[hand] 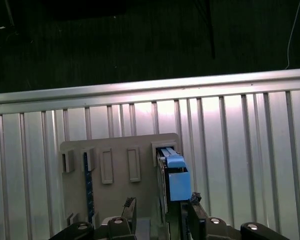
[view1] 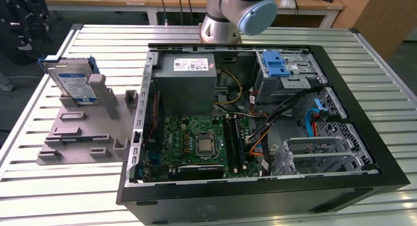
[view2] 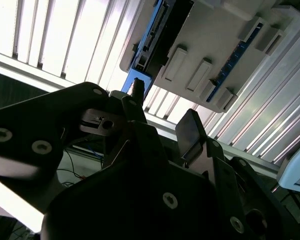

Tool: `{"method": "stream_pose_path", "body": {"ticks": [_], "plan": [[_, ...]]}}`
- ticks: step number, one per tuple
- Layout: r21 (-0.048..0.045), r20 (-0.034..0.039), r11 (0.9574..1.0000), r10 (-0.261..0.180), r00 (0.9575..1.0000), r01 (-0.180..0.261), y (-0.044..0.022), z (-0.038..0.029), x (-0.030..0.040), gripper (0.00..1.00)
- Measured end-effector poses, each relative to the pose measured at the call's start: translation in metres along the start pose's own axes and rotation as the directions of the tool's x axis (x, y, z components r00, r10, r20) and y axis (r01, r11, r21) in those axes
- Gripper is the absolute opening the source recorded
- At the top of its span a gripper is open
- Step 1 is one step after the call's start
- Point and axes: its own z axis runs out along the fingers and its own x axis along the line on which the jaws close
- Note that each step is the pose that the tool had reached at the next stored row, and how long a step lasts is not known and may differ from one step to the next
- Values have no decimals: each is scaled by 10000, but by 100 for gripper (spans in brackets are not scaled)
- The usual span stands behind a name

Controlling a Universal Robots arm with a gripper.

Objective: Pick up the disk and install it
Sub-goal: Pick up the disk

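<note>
Exterior view evenly lit; second wrist view w/ glare on table slats (view2: 50, 35), pincer (view2: 162, 107) prob. backlit, dark.

Disk (view1: 73, 82) stands on edge in the grey fixture (view1: 78, 138). Its top edge is open from above. A fixture post (view1: 97, 84) sits right against its face on the exterior view's right. There's no strip of slatted table (view1: 58, 196) showing between the fixture and the PC case (view1: 260, 209).

In the first wrist view the gripper (hand: 162, 204) has its fingers spread, with the disk lined up between them. Looks like air on both sides, hard to be sure.

Inside the case, the drive cage (view1: 290, 82) has a blue latch (view1: 275, 65) on top, the power supply (view1: 189, 84) is near it, and cables (view1: 286, 113) cross just below the cage. The arm base (view1: 225, 16) stands behind the case.
</note>
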Motion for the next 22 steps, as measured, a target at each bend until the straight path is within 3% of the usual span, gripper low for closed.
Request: {"method": "stream_pose_path", "body": {"ticks": [14, 19, 22], "plan": [[2, 0, 10000, -20, 10000, 20, 0, 0, 0, 53], [5, -7, 9982, -591, 9982, 591, 0, 2, -1, 53], [7, -7, 9982, -600, 9982, 600, 3, 15, -16, 53]]}}
